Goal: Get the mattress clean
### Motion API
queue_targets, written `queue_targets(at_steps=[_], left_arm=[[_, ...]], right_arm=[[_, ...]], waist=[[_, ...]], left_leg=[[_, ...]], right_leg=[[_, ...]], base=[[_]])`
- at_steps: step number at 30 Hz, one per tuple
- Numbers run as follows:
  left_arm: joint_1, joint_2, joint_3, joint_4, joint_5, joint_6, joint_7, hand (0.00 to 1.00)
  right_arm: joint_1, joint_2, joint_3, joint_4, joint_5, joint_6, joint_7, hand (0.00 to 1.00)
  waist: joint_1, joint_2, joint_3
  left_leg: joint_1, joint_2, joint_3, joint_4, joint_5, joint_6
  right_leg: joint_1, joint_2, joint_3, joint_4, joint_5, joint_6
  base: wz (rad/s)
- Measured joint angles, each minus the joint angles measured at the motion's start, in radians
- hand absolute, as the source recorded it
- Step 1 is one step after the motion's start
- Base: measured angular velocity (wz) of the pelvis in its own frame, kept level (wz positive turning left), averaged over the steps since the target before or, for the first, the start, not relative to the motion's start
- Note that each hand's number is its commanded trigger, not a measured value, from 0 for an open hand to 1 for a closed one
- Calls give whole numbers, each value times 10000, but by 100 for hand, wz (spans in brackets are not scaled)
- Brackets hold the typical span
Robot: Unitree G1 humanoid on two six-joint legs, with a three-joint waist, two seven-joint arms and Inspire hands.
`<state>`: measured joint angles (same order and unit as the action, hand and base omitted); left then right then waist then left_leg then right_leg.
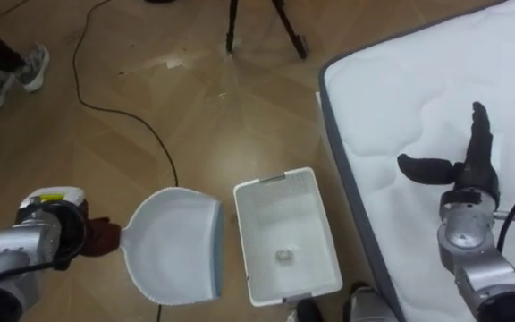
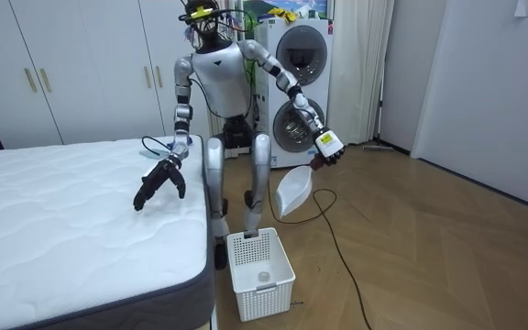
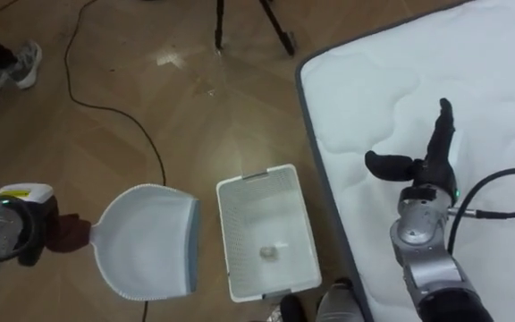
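Farthest left, a person's shoes [image 1: 12,76] stand on the wooden floor [image 1: 195,107] at the upper corner; a dark cable [image 1: 123,112] loops from there down towards the robot; below it the left hand [image 1: 65,234] comes in low, its fingers curled round the dark red handle of a pale dustpan [image 1: 173,246], which it holds above the floor with the open mouth facing the basket; just beside the pan, and between it and the bed, a white slatted basket [image 1: 275,179] sits on the floor with one small crumpled scrap [image 1: 282,257] at its bottom; above the basket the black legs of a tripod [image 1: 266,22] show at the top edge; to the right the bed [image 1: 418,89] fills the corner, its white quilted mattress bare; the right hand [image 1: 474,174] hangs over the mattress near its edge, fingers straight and pressed together, thumb spread wide, gripping nothing; in the room view the robot stands at the bed's corner with stacked washing machines [image 2: 301,92] behind it.
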<state>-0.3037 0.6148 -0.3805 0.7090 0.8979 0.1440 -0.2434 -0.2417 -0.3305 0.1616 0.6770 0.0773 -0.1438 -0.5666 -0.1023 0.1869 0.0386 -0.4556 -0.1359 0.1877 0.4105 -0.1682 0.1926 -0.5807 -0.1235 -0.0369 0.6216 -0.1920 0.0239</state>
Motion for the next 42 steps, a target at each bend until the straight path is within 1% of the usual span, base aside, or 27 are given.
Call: queue_targets(at_steps=[2, 4, 6, 7, 8, 9, 10, 11, 14, 18, 20, 21, 23, 26, 28, 29, 30, 31, 32, 33, 34, 36, 37, 39, 40, 41, 42], left_arm=[[153, 0, 284, -424, 6, -171, 3, 100], [479, -1, 484, -1008, 48, -287, -6, 100], [1441, 0, 1106, -2433, 137, -427, -13, 100], [1704, -6, 1280, -2733, 126, -472, -11, 100], [2189, -73, 1614, -3141, 99, -573, -8, 100], [2699, -243, 1930, -3472, 65, -574, -2, 100], [2908, -349, 2033, -3582, 26, -575, 11, 100], [3278, -599, 2234, -3660, -254, -589, 100, 100], [3871, -1076, 2415, -3775, -1157, -789, 157, 100], [4071, -1560, 2532, -4103, -2467, -969, 242, 100], [4036, -1853, 2632, -4268, -3025, -1114, 594, 100], [4031, -2076, 2675, -4397, -3370, -1141, 824, 100], [4038, -2316, 2675, -4597, -4077, -1188, 1075, 100], [4065, -2805, 2720, -4764, -4933, -1330, 1702, 100], [4079, -3084, 2720, -4764, -5039, -1331, 1990, 100], [4094, -3203, 2722, -4764, -5211, -1332, 2199, 100], [4096, -3255, 2744, -4765, -5400, -1363, 2421, 100], [4095, -3295, 2784, -4745, -5493, -1385, 2530, 100], [4099, -3393, 2775, -4704, -5704, -1387, 2726, 100], [4099, -3485, 2764, -4707, -6073, -1426, 2845, 100], [4107, -3511, 2763, -4709, -6305, -1452, 2917, 100], [4121, -3525, 2769, -4717, -6701, -1484, 3116, 100], [4134, -3525, 2769, -4717, -6709, -1484, 3177, 100], [4224, -3542, 2765, -4716, -6751, -1483, 3239, 100], [4263, -3542, 2765, -4717, -6833, -1483, 3244, 100], [4337, -3536, 2770, -4710, -7257, -1481, 3247, 100], [4337, -3536, 2773, -4695, -7727, -1475, 3257, 100]], right_arm=[[310, 11, 36, -161, 26, -115, 141, 0], [695, -9, 20, -283, 12, -224, 287, 0], [1426, -10, -174, -582, 6, -305, 478, 0], [1619, -10, -190, -683, 7, -306, 500, 0], [1923, -6, -177, -726, 14, -320, 635, 0], [2141, -6, -164, -748, 17, -320, 756, 0], [2246, -18, -170, -780, 56, -320, 793, 0], [2378, -29, -148, -799, 241, -320, 841, 0], [2656, -27, -178, -896, 668, -319, 863, 0], [2759, 41, -188, -1100, 838, -356, 832, 0], [2960, 96, -187, -1311, 829, -356, 819, 0], [3123, 134, -184, -1483, 812, -357, 817, 0], [3231, 247, -177, -1474, 788, -371, 793, 0], [3501, 532, -179, -1428, 775, -359, 816, 0], [3748, 600, -179, -1384, 761, -263, 913, 0], [3818, 600, -179, -1374, 801, -144, 965, 0], [3785, 606, -179, -1377, 848, -9, 1027, 0], [3739, 612, -173, -1374, 870, 41, 1036, 0], [3672, 602, -178, -1303, 954, 63, 1034, 0], [3615, 548, -183, -1296, 1103, 67, 1042, 0], [3585, 531, -221, -1307, 1162, 67, 1056, 0], [3586, 521, -366, -1337, 1217, 66, 1014, 0], [3586, 524, -364, -1331, 1211, 67, 1010, 0], [3586, 542, -360, -1339, 1220, 67, 1059, 0], [3585, 547, -360, -1349, 1232, 67, 1074, 0], [3590, 553, -360, -1385, 1262, 66, 1130, 0], [3588, 559, -361, -1409, 1261, 66, 1177, 0]], waist=[[20, -181, 5], [109, -273, -27], [340, -467, -123], [412, -536, -154], [610, -720, -234], [775, -819, -284], [795, -859, -303], [781, -903, -314], [862, -1065, -383], [838, -1260, -361], [778, -1348, -343], [782, -1420, -340], [627, -1500, -340], [526, -1791, -275], [471, -1938, -286], [513, -1987, -286], [609, -2044, -321], [663, -2068, -313], [703, -2093, -309], [752, -2092, -298], [764, -2093, -291], [712, -2109, -293], [720, -2117, -293], [802, -2136, -301], [846, -2147, -304], [945, -2189, -325], [1100, -2283, -377]], left_leg=[[134, 39, -64, -3, 17, 32], [311, 145, -123, 2, -42, 20], [605, 363, 11, 21, -238, -20], [725, 399, 75, -5, -276, -24], [1055, 482, 343, -179, -308, -39], [1430, 554, 517, -417, -327, -71], [1603, 574, 558, -528, -341, -85], [1959, 596, 584, -735, -352, -96], [2491, 758, 892, -824, -545, -126], [3113, 825, 1325, -1083, -641, -124], [3415, 838, 1488, -1285, -663, -130], [3650, 844, 1673, -1403, -684, -145], [3883, 853, 1813, -1472, -703, -157], [4171, 897, 2480, -1711, -709, -168], [4363, 994, 3089, -1858, -735, -183], [4489, 1115, 3648, -1933, -776, -210], [4543, 1257, 4290, -2060, -828, -215], [4572, 1312, 4673, -2121, -839, -220], [4787, 1365, 5250, -2292, -864, -258], [4975, 1385, 5787, -2456, -855, -293], [5007, 1397, 6069, -2488, -864, -307], [4984, 1468, 6850, -2486, -896, -327], [4961, 1489, 7045, -2485, -896, -327], [4877, 1558, 7762, -2456, -896, -328], [4859, 1566, 7946, -2439, -900, -335], [4782, 1573, 8239, -2342, -932, -394], [4611, 1617, 8453, -2035, -1058, -627]], right_leg=[[199, 5, -139, -173, -21, -38], [532, 103, -312, -498, 39, -91], [844, 384, -123, -863, 141, -83], [949, 430, -71, -930, 151, -76], [1162, 583, 132, -1105, 209, -65], [1450, 707, 301, -1390, 319, -75], [1617, 750, 344, -1525, 337, -76], [1971, 803, 377, -1755, 380, -58], [2501, 1005, 628, -2058, 449, -39], [2925, 1072, 621, -2218, 507, -44], [3146, 1101, 657, -2291, 527, -41], [3257, 1147, 775, -2315, 538, -39], [3421, 1239, 958, -2408, 585, -10], [3357, 1476, 1267, -2446, 751, -25], [3347, 1586, 1217, -2597, 986, -74], [3347, 1697, 1065, -2824, 1296, -155], [3398, 1706, 759, -2927, 1532, -255], [3362, 1662, 425, -2727, 1427, -265], [3410, 1434, -344, -1910, 980, -237], [3541, 1013, -861, -1306, 392, -168], [3556, 735, -1098, -993, 150, -89], [3896, -96, -1491, -47, -602, 108], [4012, -266, -1613, 63, -705, 167], [4786, -742, -2112, -8, -956, 315], [4953, -850, -2278, -23, -972, 335], [5249, -1008, -2610, -193, -1009, 373], [5435, -1187, -3097, -502, -1030, 340]], base=[[10], [-6], [-35], [-51], [-68], [-70], [-48], [-25], [-32], [-35], [-33], [-41], [-42], [-66], [-98], [-140], [-151], [-156], [-153], [-149], [-137], [-113], [-101], [-94], [-87], [-90], [-89]])
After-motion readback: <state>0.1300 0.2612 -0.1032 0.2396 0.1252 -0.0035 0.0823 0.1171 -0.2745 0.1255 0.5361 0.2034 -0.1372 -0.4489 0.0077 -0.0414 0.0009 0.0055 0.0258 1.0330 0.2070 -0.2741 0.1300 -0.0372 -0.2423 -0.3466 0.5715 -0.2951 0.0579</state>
